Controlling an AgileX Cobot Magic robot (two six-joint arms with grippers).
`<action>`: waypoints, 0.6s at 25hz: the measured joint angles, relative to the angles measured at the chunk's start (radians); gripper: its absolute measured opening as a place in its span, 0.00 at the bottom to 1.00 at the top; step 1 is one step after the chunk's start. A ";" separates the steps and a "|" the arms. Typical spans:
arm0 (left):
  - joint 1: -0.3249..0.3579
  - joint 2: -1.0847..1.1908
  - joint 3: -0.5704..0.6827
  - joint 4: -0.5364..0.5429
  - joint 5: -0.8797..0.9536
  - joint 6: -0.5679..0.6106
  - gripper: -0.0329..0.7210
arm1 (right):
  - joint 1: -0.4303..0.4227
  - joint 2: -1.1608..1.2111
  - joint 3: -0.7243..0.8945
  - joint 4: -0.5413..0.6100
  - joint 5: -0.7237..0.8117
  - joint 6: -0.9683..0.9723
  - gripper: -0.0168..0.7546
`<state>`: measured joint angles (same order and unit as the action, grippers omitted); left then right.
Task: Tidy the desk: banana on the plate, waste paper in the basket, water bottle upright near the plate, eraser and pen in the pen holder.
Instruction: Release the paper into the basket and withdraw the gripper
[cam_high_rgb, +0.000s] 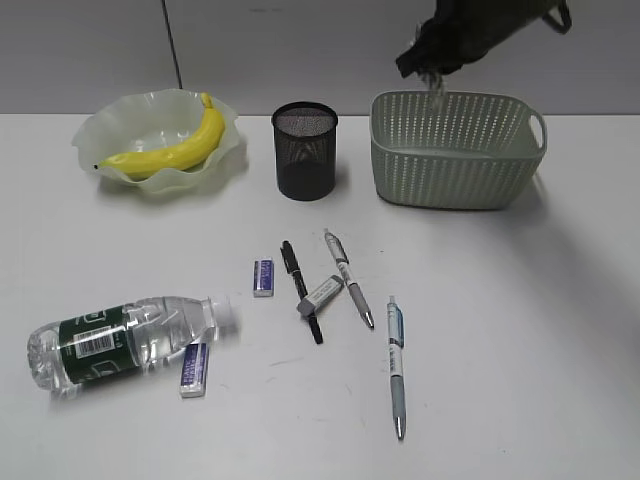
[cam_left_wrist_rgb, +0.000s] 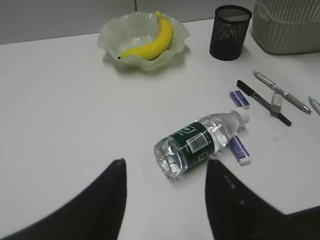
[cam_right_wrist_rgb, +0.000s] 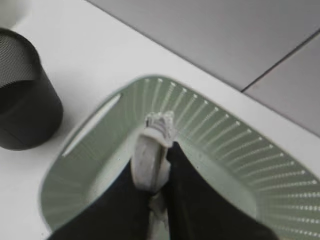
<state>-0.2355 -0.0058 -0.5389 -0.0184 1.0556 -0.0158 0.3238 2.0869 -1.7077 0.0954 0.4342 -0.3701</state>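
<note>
Sage-green perforated plastic basket (cam_right_wrist_rgb: 240, 165): positioned under right hand (cam_right_wrist_rgb: 152, 165). Crumpled white waste paper (cam_right_wrist_rgb: 150, 157): pinched in closed right hand, above basket. Step: paper disposal; release judged next. Left hand (cam_left_wrist_rgb: 165, 200): open, empty.

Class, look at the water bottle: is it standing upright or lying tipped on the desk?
Tipped. The water bottle lies on its side on the desk, cap pointing sideways, an eraser beside it.
</note>
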 joint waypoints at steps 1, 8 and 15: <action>0.000 0.000 0.000 0.000 0.000 0.000 0.55 | -0.010 0.020 0.000 0.000 0.000 0.016 0.11; 0.000 0.000 0.000 0.001 0.000 0.000 0.55 | -0.059 0.121 0.001 -0.009 -0.003 0.168 0.43; 0.000 0.000 0.000 0.001 0.000 0.000 0.55 | -0.061 0.066 0.001 -0.009 0.076 0.210 0.82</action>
<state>-0.2355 -0.0058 -0.5389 -0.0175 1.0556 -0.0158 0.2629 2.1528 -1.7068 0.0863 0.5102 -0.1601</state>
